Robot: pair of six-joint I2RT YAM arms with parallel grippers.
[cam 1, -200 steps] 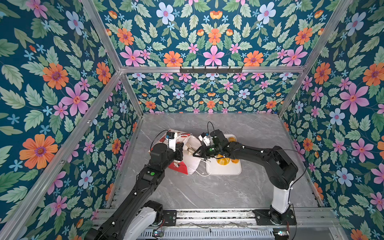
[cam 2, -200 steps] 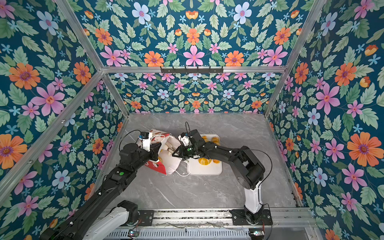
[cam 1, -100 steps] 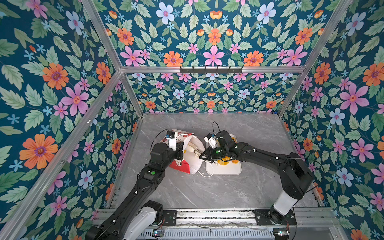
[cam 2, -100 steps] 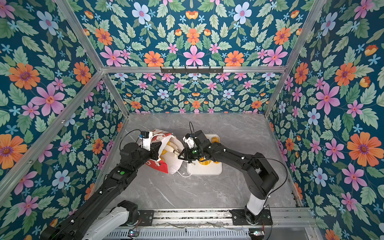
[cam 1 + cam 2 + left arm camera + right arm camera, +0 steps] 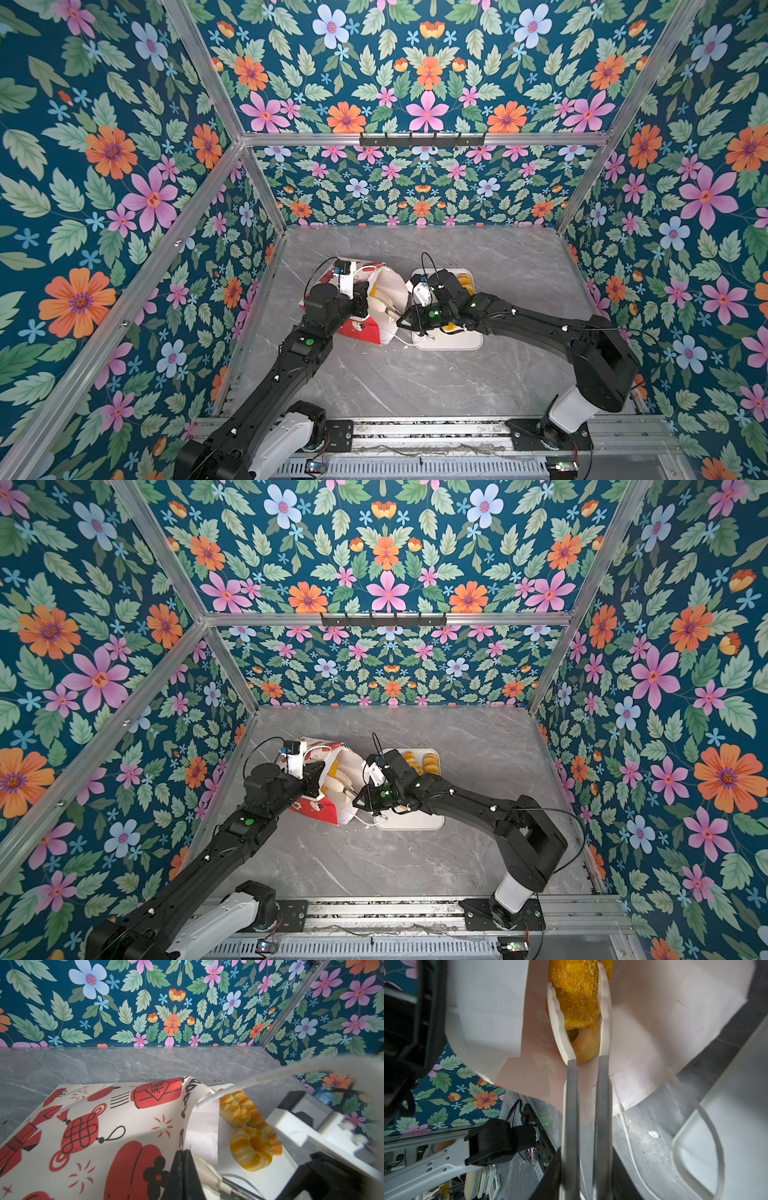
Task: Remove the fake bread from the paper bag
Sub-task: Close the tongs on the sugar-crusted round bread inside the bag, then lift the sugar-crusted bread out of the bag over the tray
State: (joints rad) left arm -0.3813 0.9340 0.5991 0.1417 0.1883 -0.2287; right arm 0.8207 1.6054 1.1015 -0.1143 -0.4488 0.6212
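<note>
The paper bag point(image 5: 360, 329) point(image 5: 318, 809) lies on its side, red and white printed point(image 5: 99, 1126), with its mouth towards the tray. My left gripper point(image 5: 365, 291) point(image 5: 321, 773) point(image 5: 184, 1154) is shut on the bag's upper rim and holds the mouth up. My right gripper point(image 5: 409, 319) point(image 5: 362, 801) point(image 5: 586, 1178) is shut on metal tongs point(image 5: 572, 1095). Their white tips reach into the bag's white lining point(image 5: 643, 1022) and clasp a seeded loaf point(image 5: 575, 991) of fake bread. A seeded bagel point(image 5: 584, 1049) lies under it.
A white tray point(image 5: 453, 343) point(image 5: 411, 823) point(image 5: 259, 1184) sits right of the bag. On it lie a fluted ring point(image 5: 249, 1153), a twist point(image 5: 233, 1109) and a ridged loaf point(image 5: 262, 1125). The bag's white cord handle point(image 5: 699, 1147) loops over the tray's edge.
My right arm has swung its elbow out to the right and lower, with the tongs staying in the bag's mouth and closing slightly. The left arm and the bag have stayed put.
</note>
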